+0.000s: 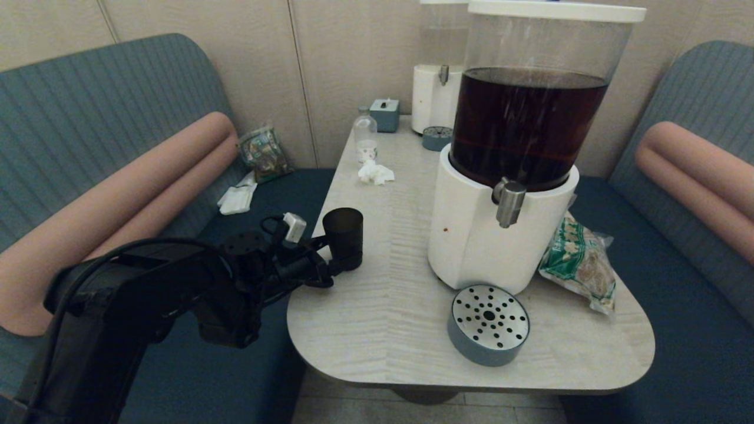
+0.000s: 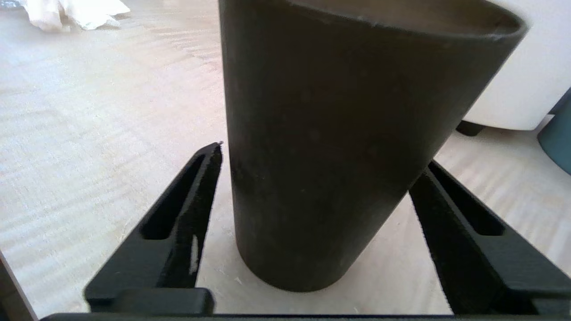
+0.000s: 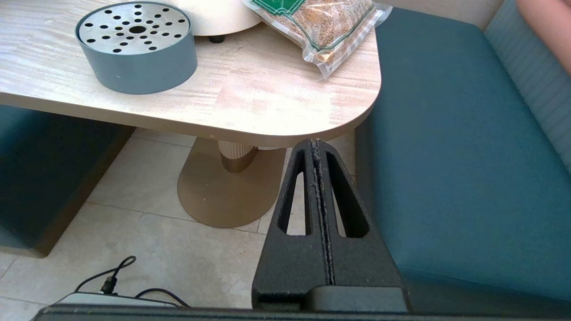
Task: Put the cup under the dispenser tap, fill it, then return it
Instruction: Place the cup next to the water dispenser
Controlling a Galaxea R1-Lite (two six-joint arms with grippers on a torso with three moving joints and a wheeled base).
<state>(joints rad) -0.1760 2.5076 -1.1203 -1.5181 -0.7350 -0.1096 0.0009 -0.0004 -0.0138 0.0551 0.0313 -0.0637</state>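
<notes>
You are at the return step: the cup (image 1: 343, 235) stands upright on the left edge of the table (image 1: 377, 306), well apart from the dispenser tap (image 1: 510, 202), and the filling is already done. Your left end effector (image 1: 336, 259) reaches in from the near left and brackets the lower part of the cup. In the left wrist view the fingers (image 2: 178, 223) are spread a little wider than the cup (image 2: 330, 147), with a sliver of table showing between the one finger's tip and the cup wall; on the other side the finger looks to be at the wall, though I cannot tell whether it touches. So it is open around the cup, not clamped on it. Your next move, as I judge it, is to open until both fingers are clear of the cup, draw back from it, and leave it standing apart from the drip tray (image 1: 488, 324), which sits near of the dispenser base (image 1: 471, 235) and below the tap. Watch the tilt while closing, since a tapered wall can slip upward. Your right end effector (image 3: 317, 147) is parked below the near right table corner, its fingers pressed together and holding nothing.
</notes>
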